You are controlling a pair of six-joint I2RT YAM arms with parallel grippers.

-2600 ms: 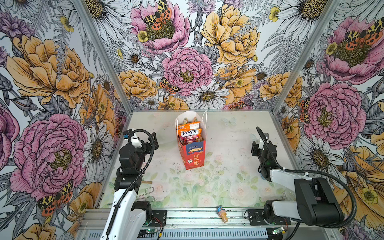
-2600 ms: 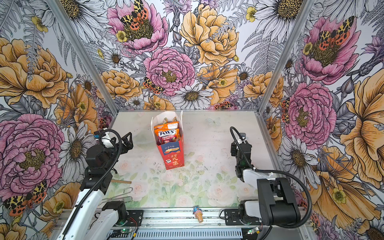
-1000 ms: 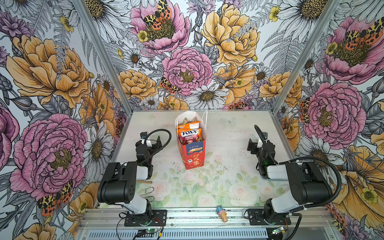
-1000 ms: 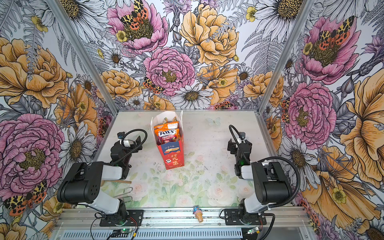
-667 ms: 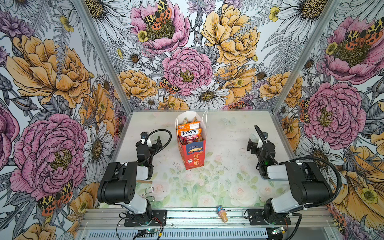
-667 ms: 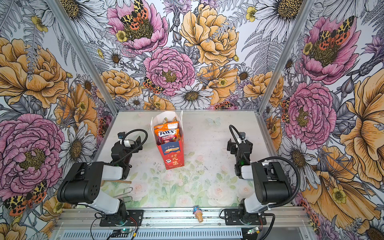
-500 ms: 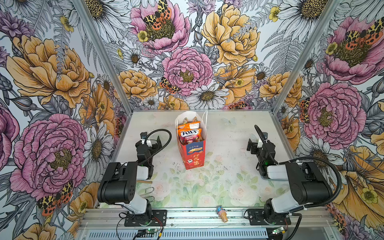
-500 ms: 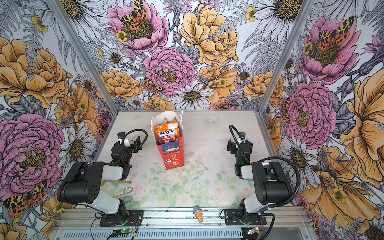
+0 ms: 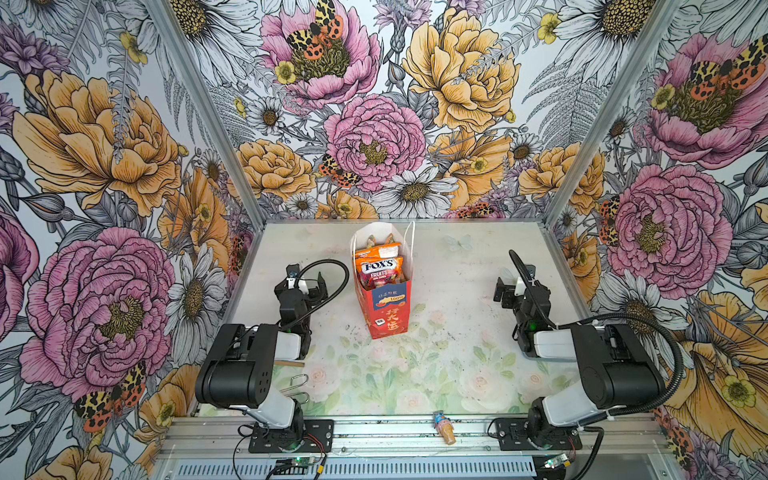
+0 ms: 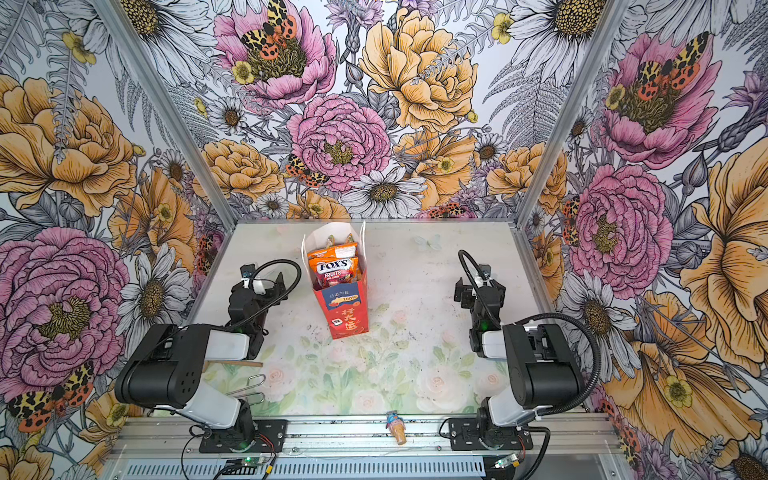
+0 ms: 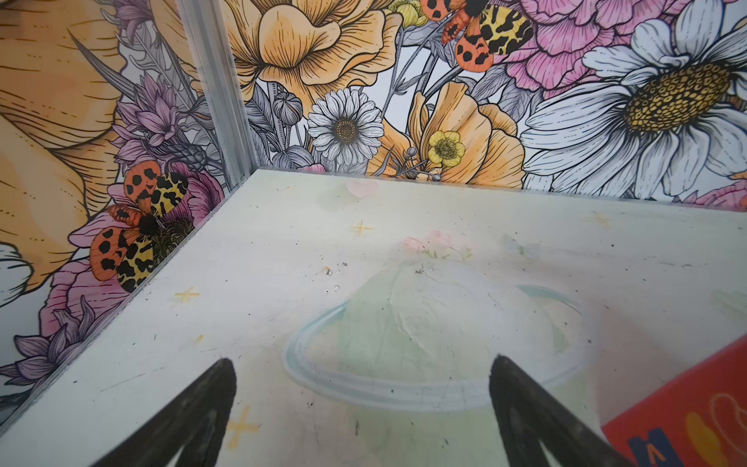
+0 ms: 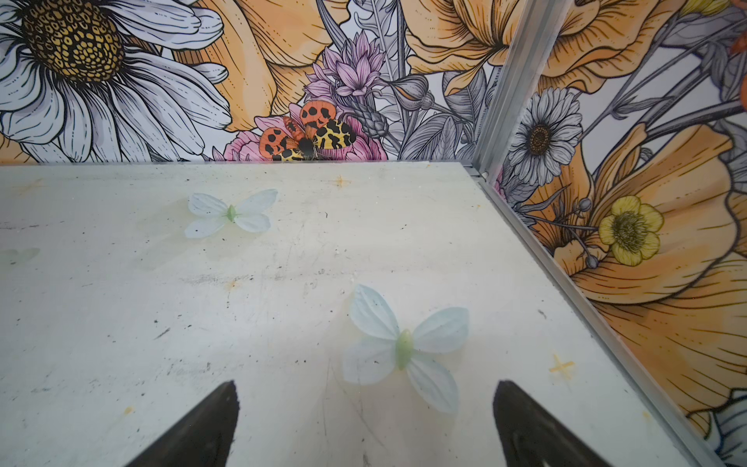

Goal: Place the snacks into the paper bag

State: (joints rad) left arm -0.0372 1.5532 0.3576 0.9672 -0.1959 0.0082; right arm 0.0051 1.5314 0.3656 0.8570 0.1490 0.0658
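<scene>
Left gripper (image 11: 362, 361) and right gripper (image 12: 366, 384) gape empty; snacks (image 9: 380, 266) sit inside paper bag (image 9: 388, 316); packing seems finished; next, just park.

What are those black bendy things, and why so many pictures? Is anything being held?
They are two robot arms. Two pictures come from two cameras high above; two more come from little cameras on the arms' wrists, looking past each pinching tool. The left tool and the right tool are both open and hold nothing. On the table stands a paper bag with snacks inside; a FOX'S packet shows. A tiny ice-cream toy lies on the front rail.
</scene>
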